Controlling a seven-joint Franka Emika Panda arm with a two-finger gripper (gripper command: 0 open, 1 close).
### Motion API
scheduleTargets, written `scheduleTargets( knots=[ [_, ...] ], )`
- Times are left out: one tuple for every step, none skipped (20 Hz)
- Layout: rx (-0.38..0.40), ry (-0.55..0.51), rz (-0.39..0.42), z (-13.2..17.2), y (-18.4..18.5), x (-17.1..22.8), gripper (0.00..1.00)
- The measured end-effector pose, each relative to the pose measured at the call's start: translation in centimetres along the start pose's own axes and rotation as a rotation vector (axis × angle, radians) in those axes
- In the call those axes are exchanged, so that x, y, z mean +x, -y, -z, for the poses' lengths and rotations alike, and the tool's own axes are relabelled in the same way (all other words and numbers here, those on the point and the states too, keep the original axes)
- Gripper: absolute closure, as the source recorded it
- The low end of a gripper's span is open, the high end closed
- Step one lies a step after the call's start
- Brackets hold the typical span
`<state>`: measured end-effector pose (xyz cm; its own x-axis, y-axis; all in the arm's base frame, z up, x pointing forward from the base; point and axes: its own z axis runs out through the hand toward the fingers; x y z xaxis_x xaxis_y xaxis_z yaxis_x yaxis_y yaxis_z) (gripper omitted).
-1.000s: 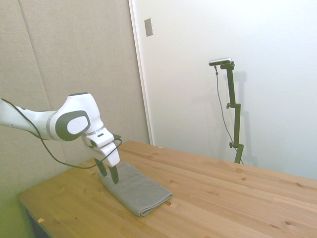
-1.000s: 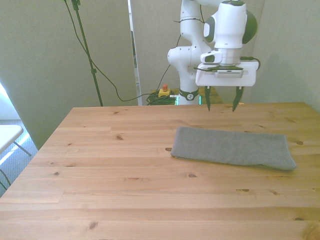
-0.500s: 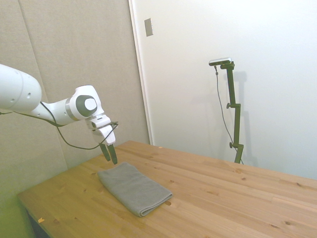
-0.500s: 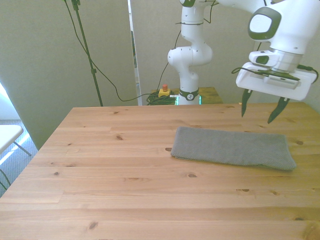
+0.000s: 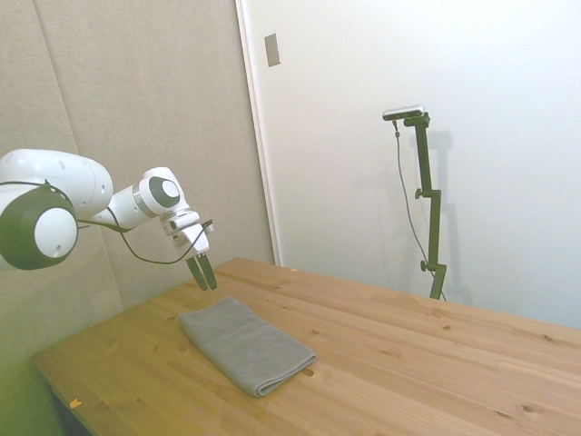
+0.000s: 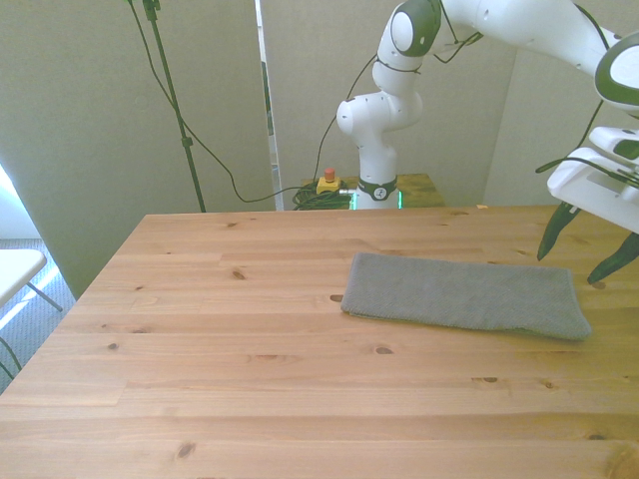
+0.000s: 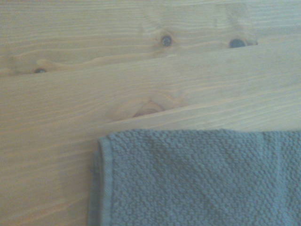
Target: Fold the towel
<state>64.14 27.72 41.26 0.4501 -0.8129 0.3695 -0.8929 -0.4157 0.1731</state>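
The grey towel (image 6: 464, 296) lies flat and folded into a long rectangle on the wooden table (image 6: 250, 329), toward the front view's right. In the side view the towel (image 5: 245, 345) rests near the table's left end. My gripper (image 6: 581, 254) hangs open and empty above the table, just off the towel's end at the front view's right, not touching it. From the side, the gripper (image 5: 201, 272) is above and behind the towel's far corner. The wrist view shows one towel (image 7: 197, 179) corner with layered edges on bare wood (image 7: 117, 70).
The table's edge at the front view's right lies close to my gripper. A red button (image 6: 328, 176) and cables sit behind the table by the robot base. A white object (image 6: 15, 269) stands off the table at the front view's left.
My gripper has swung from above the middle of the towel's far edge toward the front view's right, past the towel's end, staying open. The towel has not moved.
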Motion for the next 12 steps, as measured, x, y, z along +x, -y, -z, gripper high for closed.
scheduleTargets(
  knots=[
    [-0.01,-0.01,-0.002,-0.5,0.6,-0.2,0.0],
    [-0.016,-0.021,-0.004,-0.8,1.2,-0.3,0.0],
    [-0.02,-0.028,-0.006,-1.1,1.7,-0.4,0.0],
    [-0.021,-0.032,-0.006,-1.2,2.1,-0.7,0.0],
    [-0.025,-0.036,-0.005,-1.3,2.5,-1.1,0.0],
    [-0.028,-0.04,-0.004,-1.3,2.8,-1.5,0.0],
    [-0.036,-0.046,-0.002,-1.5,3.1,-1.9,0.0],
    [-0.046,-0.055,-0.003,-1.6,3.3,-2.2,0.0],
    [-0.053,-0.065,-0.004,-1.7,3.6,-2.5,0.0],
    [-0.059,-0.075,-0.004,-1.9,3.8,-2.8,0.0],
    [-0.061,-0.082,-0.005,-2.2,4.1,-3.0,0.0],
    [-0.066,-0.087,-0.003,-2.3,4.4,-3.4,0.0]
  ],
)
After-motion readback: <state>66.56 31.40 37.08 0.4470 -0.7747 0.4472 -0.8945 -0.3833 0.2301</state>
